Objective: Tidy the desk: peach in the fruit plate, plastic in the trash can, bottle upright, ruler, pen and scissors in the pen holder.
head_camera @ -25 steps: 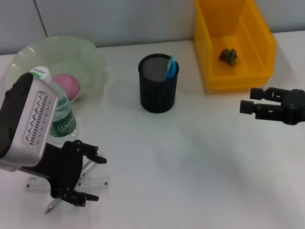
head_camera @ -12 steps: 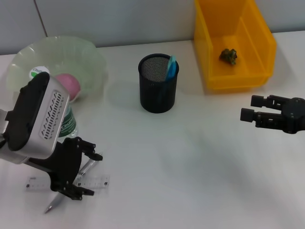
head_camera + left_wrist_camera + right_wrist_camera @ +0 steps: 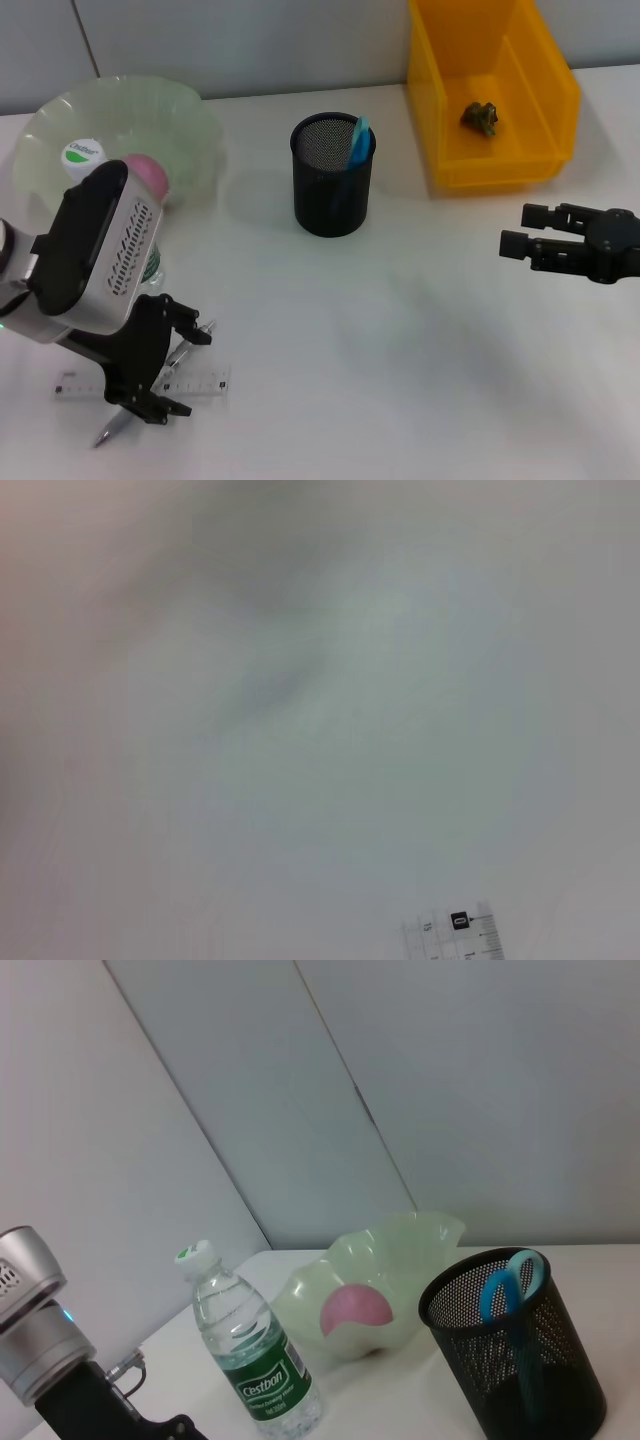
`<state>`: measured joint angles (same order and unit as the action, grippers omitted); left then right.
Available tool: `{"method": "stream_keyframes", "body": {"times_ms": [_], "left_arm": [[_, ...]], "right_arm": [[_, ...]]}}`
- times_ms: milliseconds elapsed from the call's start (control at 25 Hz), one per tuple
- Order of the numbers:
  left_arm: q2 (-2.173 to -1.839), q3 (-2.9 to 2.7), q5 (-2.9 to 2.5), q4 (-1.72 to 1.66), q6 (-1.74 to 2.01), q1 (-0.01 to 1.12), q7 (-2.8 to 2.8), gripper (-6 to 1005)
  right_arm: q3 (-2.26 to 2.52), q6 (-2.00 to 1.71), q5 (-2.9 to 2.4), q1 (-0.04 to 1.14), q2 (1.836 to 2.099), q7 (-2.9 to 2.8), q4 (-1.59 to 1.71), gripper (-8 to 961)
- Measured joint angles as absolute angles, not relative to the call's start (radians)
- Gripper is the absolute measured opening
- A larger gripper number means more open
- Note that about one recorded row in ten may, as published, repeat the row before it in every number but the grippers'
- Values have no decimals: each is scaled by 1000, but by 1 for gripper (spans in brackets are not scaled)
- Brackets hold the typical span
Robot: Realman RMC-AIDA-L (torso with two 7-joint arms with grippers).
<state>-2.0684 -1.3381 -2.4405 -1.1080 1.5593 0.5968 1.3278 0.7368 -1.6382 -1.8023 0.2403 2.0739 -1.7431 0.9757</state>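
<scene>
So over the last second the left gripper (image 3: 160,365) has dropped lower and swung in over the pen (image 3: 150,390) and the clear ruler (image 3: 140,383) at the desk's (image 3: 400,360) front-left corner. Its jaws are spread wide with nothing in them, straddling both, so my guess is a pen or ruler pickup is next.

The rest looks mostly done: peach (image 3: 150,178) in the green fruit plate (image 3: 190,120) at the back-left, water bottle (image 3: 250,1355) upright just in front of it, blue-handled scissors (image 3: 357,142) already in the black mesh pen holder (image 3: 333,190) mid-back, and crumpled plastic (image 3: 480,116) in the yellow trash bin (image 3: 540,120) at the back-right.

The right gripper (image 3: 520,232) hangs open and empty near the right edge, having barely shifted.

There's plenty of bare desk between the ruler and the pen holder, though the bottle is close behind the left arm.
</scene>
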Motion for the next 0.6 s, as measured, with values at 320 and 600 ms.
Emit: {"method": "stream_keyframes", "body": {"times_ms": [320, 600], "left_arm": [[-2069, -1359, -2443, -1082, 1559, 615, 1326, 787], [-2071, -1380, -2442, -1073, 1555, 629, 1331, 787]], "right_arm": [[738, -1638, -1802, 241, 2074, -1743, 974, 837], [738, -1638, -1802, 242, 2074, -1744, 974, 836]]}}
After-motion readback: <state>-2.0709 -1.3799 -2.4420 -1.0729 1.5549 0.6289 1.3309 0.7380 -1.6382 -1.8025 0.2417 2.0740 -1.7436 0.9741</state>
